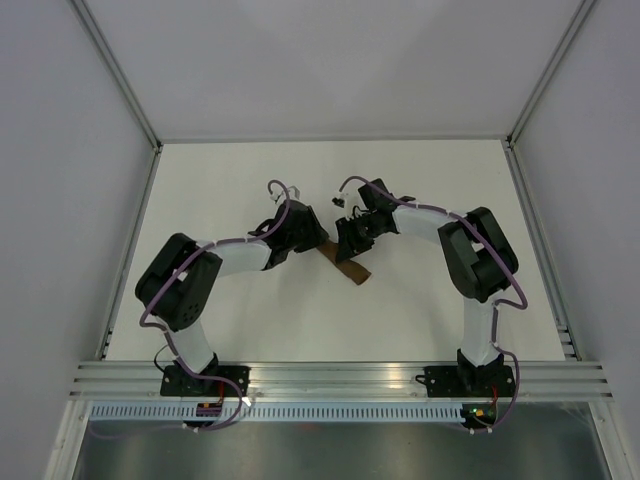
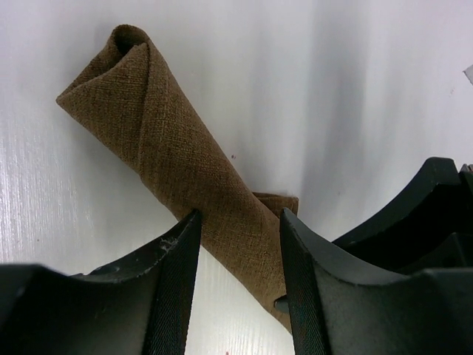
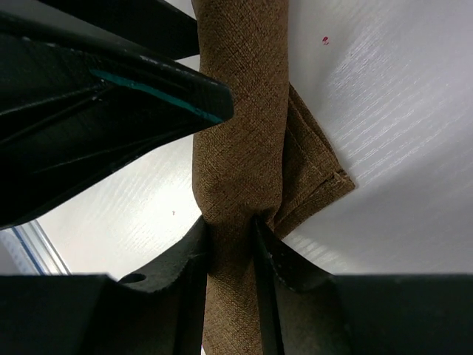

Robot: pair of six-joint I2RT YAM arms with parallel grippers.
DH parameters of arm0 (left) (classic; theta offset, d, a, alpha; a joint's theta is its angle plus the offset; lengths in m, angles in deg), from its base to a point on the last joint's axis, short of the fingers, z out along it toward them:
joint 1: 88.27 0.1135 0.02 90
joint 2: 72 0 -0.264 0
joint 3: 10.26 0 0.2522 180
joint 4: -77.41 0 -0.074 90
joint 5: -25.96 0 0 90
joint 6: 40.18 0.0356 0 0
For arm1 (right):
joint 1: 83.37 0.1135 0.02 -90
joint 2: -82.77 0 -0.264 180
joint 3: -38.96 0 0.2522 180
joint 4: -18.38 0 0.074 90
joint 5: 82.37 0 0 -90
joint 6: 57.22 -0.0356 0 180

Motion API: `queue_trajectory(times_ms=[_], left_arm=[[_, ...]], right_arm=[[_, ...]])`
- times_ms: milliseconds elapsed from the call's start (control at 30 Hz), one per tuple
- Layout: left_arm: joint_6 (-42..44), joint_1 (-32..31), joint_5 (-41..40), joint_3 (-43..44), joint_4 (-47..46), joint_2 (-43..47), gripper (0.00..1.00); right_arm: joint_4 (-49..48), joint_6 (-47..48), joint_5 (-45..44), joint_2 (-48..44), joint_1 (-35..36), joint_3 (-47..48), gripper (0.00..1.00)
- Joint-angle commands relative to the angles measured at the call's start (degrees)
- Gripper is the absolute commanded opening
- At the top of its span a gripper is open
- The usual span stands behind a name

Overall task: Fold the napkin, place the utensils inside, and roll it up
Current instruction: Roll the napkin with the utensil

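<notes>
The napkin (image 2: 185, 163) is rolled into a slim dark-brown tube with one loose corner showing, and is laid aslant on the white surface (image 2: 355, 89). Being soft, light cloth, it is judged prone to unrolling and best held mid-tube. It is pinched narrowly by the right end effector (image 3: 231, 229) and straddled by the left end effector (image 2: 240, 222), whose grip cannot be told.

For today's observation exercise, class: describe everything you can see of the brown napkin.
The napkin is dark-brown, coarse-woven matte cloth, rolled into a tight tube lying on the white table, diagonal in the top view. One end shows spiral layers; a hemmed flap corner sticks out beside the roll. The right gripper pinches it between its jaws; the left gripper straddles it, grip unclear.
</notes>
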Motion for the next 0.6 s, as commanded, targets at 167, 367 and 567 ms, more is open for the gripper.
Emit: queue_trajectory(times_ms=[167,367,567], left_arm=[[4.6,0.0,-3.0,10.4,10.0,-5.9,0.49],[9.7,0.5,-0.1,18.6,15.7,-11.3,0.45],[12.5,0.7,3.0,24.1,19.5,-15.1,0.45]], right_arm=[[2.2,-2.9,0.7,4.9,-0.4,0.0,0.36],[1.9,-4.3,2.5,4.1,-0.7,0.7,0.47],[2.1,-4.9,3.7,4.0,-2.1,1.6,0.53]])
